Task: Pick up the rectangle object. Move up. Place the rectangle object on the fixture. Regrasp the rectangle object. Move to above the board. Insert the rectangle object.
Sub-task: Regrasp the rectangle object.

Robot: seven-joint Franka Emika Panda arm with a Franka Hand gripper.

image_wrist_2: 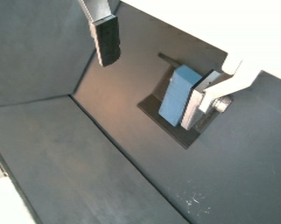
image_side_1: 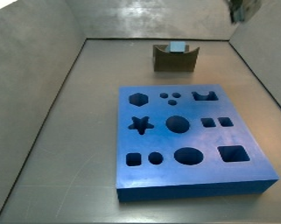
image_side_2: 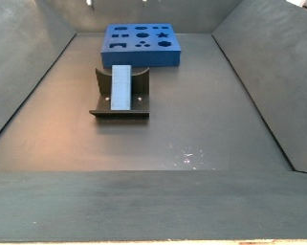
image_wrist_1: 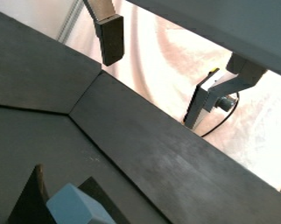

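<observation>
One bar [image_wrist_2: 178, 96] beside open end effector [image_wrist_2: 158, 66]

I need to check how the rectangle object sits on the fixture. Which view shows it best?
A side view: the rectangle object lies fully visible along the fixture. A wrist view shows it beside the open gripper; others show only its end.

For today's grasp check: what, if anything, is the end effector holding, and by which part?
Nothing. The end effector is open and empty, above and apart from the rectangle object, which rests in the fixture.
</observation>
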